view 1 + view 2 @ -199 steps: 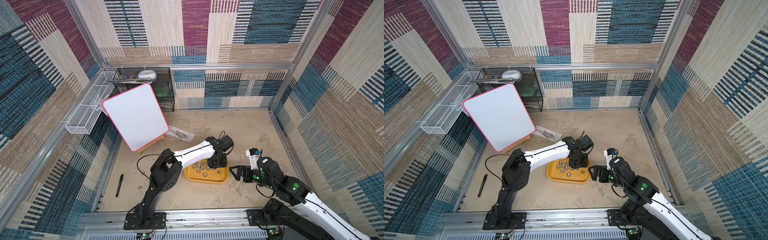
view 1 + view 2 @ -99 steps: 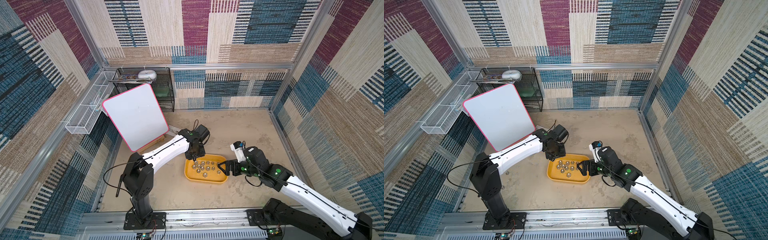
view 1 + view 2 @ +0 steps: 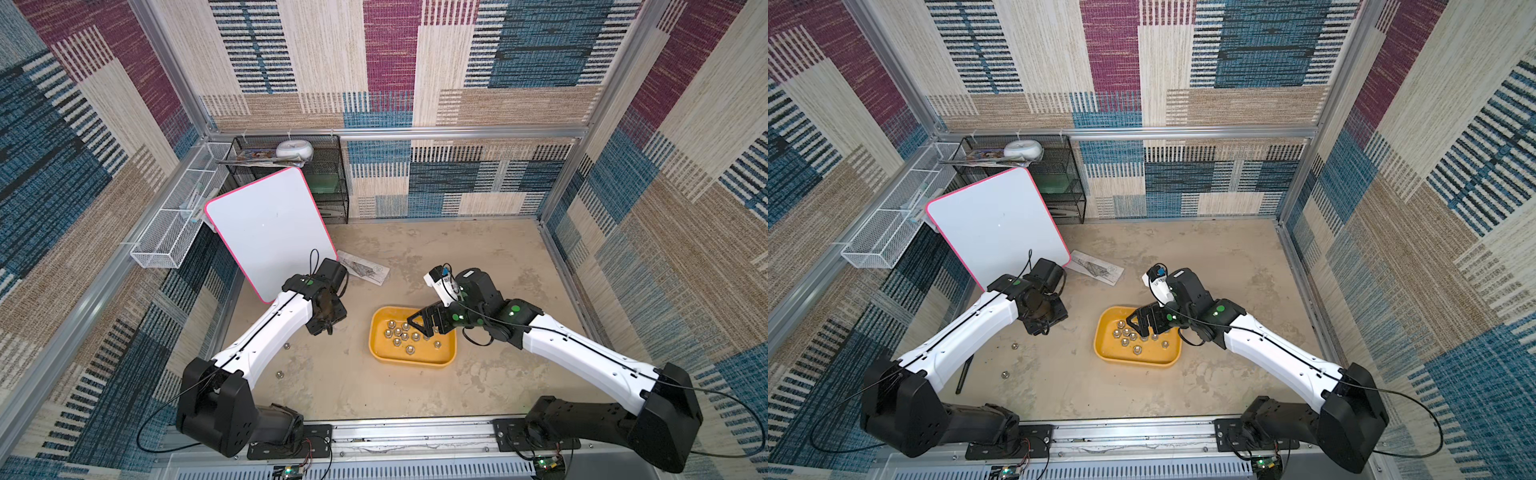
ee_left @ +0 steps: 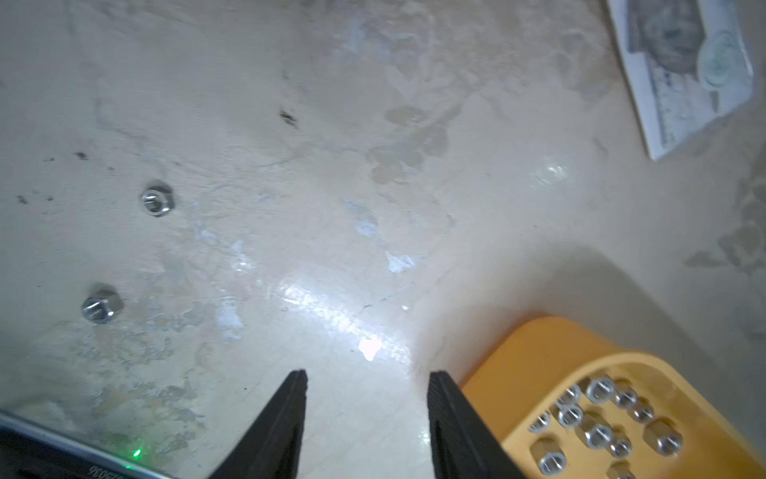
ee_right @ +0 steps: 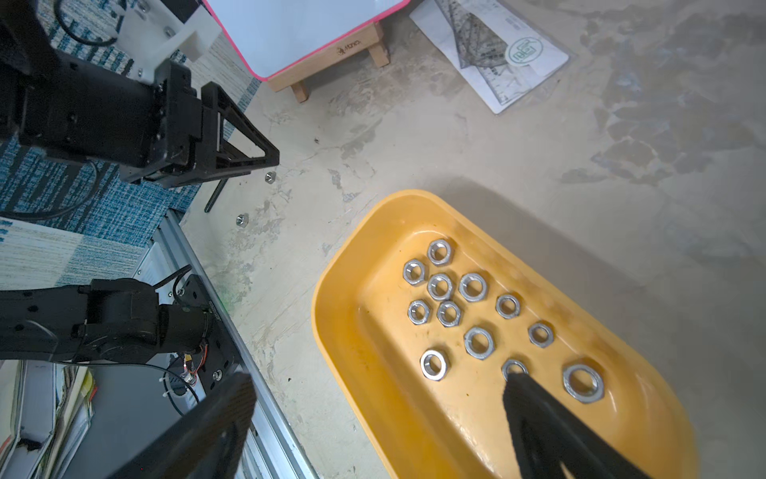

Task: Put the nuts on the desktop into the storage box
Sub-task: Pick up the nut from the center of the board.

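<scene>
Two nuts lie on the desk, near and to the left. The left gripper has swung away from the box toward them. It is partly open and empty. The right gripper has moved over the box, wide open and empty. Many nuts sit inside the box. I think just those two are left to pick up.

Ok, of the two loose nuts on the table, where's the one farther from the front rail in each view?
Both top views: the nut lies beside the left arm, the loose one farther from the front rail.
Left wrist: the loose nut farther from the rail.
Right wrist: the loose nut farther from the rail.
Shared landmark: the yellow tray.
</scene>
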Available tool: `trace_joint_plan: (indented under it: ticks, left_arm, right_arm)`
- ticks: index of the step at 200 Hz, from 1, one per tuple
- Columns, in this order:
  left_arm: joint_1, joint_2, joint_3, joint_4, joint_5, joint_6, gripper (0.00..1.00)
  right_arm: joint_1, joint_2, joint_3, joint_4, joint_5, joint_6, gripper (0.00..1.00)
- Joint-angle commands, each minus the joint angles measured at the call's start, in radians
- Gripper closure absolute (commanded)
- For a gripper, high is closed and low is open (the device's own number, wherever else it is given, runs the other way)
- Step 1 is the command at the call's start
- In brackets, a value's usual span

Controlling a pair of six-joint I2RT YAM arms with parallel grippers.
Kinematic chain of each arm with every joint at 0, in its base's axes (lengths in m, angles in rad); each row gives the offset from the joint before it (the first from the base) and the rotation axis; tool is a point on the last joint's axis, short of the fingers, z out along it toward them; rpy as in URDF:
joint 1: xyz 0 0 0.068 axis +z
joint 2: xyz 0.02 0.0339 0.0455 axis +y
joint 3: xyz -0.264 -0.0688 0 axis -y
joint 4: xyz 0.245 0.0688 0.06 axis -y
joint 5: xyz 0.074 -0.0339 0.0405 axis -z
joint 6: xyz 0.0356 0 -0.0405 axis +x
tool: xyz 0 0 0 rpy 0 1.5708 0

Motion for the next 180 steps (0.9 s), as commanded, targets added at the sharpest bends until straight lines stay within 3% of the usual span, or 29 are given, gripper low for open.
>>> trace_joint_plan:
  ticks: [1, 45, 86, 180]
  left_arm:
    - [0.071, -0.036, -0.054, -0.019, -0.012, 0.031, 0.48]
    - [0.277, -0.046, -0.162, 0.042, 0.037, 0.079, 0.5]
    - [0.407, 0.01, -0.184, 0.08, 0.05, 0.164, 0.51]
    - [0.479, 0.167, -0.184, 0.17, 0.029, 0.246, 0.57]
  right_arm:
    - [0.013, 0.043, 0.046, 0.032, -0.038, -0.058, 0.01]
    - [0.031, 0.096, 0.089, 0.026, -0.045, -0.089, 0.01]
    - [0.034, 0.128, 0.116, 0.019, -0.044, -0.105, 0.01]
    - [0.035, 0.198, 0.183, -0.052, -0.022, -0.154, 0.01]
